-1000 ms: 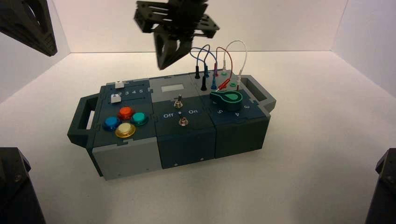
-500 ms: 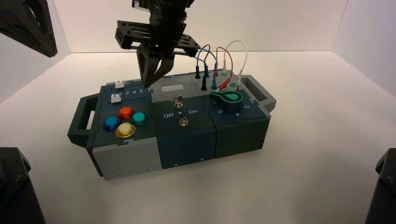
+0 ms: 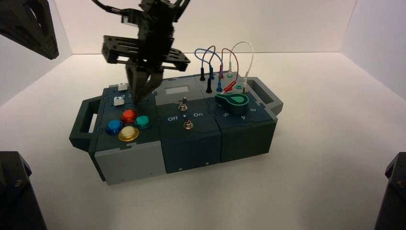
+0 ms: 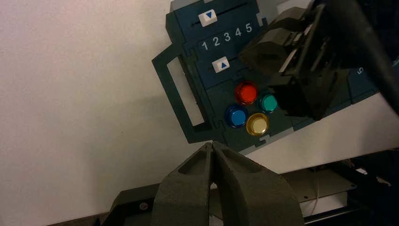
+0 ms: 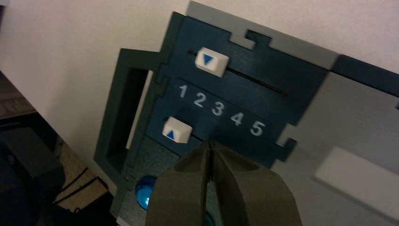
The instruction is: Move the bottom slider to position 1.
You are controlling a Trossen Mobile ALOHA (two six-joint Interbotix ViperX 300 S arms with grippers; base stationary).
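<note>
Right gripper [image 3: 139, 96]: in the upper centre-left of the high view, hanging tip-down over the left end of the box [image 3: 191, 143]; in its own wrist view [image 5: 211, 155] the two fingers are pressed together into one point.
Bottom slider [image 5: 178, 131]: small white square knob with a blue triangle, in the left-centre of the right wrist view, just below the printed row 1 2 3 4 5; it sits under the gap between numerals 1 and 2.
Slider versus right gripper: the knob lies just beside the closed tip, toward the handle end of the box; whether the tip touches the panel cannot be told.
Bottom slider in the other views: a white square at the upper left of the box in the high view [image 3: 118, 101]; upper centre in the left wrist view [image 4: 220, 64].
Top slider [image 5: 211, 61]: a like white knob on the plain track, above the numerals.
Round buttons: red [image 3: 128, 115], green [image 3: 142, 121], blue [image 3: 114, 126], yellow [image 3: 128, 133], clustered below the sliders.
Left gripper [image 4: 212, 147]: well away from the box beyond its handle end, fingers closed on nothing.
</note>
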